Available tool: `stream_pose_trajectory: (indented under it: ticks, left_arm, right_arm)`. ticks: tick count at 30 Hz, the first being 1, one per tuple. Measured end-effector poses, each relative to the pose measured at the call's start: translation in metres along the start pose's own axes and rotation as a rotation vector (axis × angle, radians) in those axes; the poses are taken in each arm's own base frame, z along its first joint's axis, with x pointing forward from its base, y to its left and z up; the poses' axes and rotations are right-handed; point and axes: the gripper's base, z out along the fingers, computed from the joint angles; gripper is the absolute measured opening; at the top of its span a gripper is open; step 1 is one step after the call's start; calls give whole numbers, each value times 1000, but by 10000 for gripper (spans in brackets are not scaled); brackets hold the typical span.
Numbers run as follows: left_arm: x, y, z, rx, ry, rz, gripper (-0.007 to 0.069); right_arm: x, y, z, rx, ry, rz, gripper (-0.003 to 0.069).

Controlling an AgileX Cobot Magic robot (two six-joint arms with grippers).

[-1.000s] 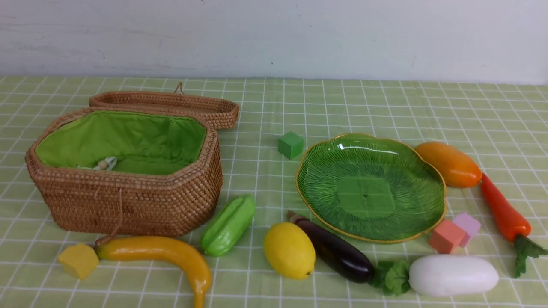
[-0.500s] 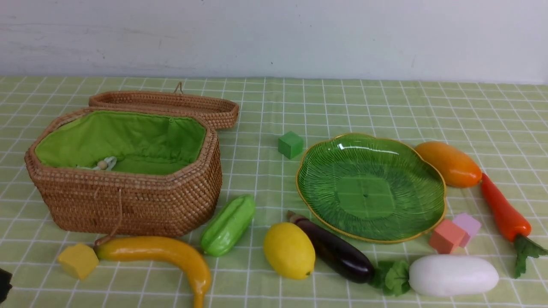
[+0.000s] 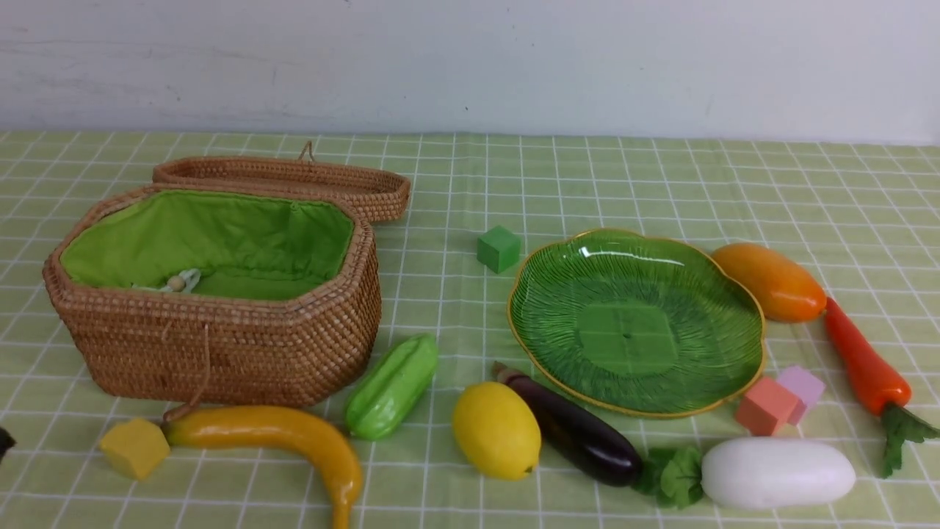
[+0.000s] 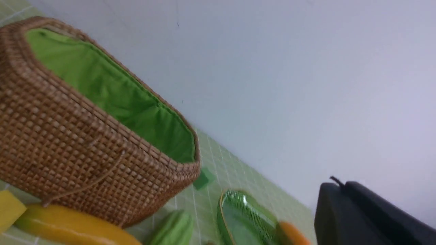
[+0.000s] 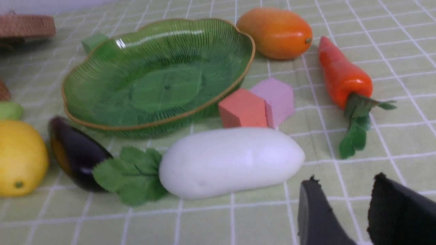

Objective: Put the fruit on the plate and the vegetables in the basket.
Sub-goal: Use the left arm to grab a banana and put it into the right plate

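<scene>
The wicker basket (image 3: pixel 220 345) stands open at the left, its green lining bare. The green plate (image 3: pixel 631 323) is empty. In front of the basket lie the banana (image 3: pixel 279 433) and the gourd (image 3: pixel 391 386). Lemon (image 3: pixel 496 430), eggplant (image 3: pixel 580 433) and radish (image 3: pixel 778 472) line the near edge. Mango (image 3: pixel 771 281) and carrot (image 3: pixel 863 364) sit right of the plate. My left gripper (image 4: pixel 340 185) is shut and empty, just a dark sliver (image 3: pixel 4 443) at the left edge. My right gripper (image 5: pixel 345 180) is open, hovering near the radish (image 5: pixel 231 161).
The basket's lid (image 3: pixel 294 180) lies open behind it. Foam blocks are scattered about: green (image 3: pixel 499 248) behind the plate, yellow (image 3: pixel 134 447) touching the banana's end, coral (image 3: pixel 766 405) and pink (image 3: pixel 804 386) between plate and carrot. A pale wall closes the back.
A dark tip of the left gripper has come into the front view at the left edge and has risen a lot. No fruit or vegetable has moved.
</scene>
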Motion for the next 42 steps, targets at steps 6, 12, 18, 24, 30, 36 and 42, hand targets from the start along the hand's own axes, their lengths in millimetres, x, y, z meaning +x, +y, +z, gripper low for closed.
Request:
stream_pose_trajectory:
  ticks: [6,12,18,24,30,36,42]
  left_arm:
    - [-11,-25,24,-60,365,190,-13]
    - [-17,-30,63,-113,674,248,-13]
    - [-18,-27,93,-130,878,270,-13]
    - [-12,-29,119,-146,1005,282,-13]
    - [19,-47,136,-276,1156,392,-13]
    - [47,-66,147,-336,1125,422,-13]
    - [67,-57,166,-407,1149,432,110]
  right_arm:
    - [-17,4,-2,-68,-183,291,242]
    - [-25,6,-4,-107,-211,447,212]
    - [-78,36,-28,-217,8,276,102]
    - [-135,58,-47,-235,307,1,59]
    - [-178,64,-56,-171,489,-165,59]
    - [-203,75,-56,-234,424,-245,63]
    - [-206,87,-56,-373,398,-285,67]
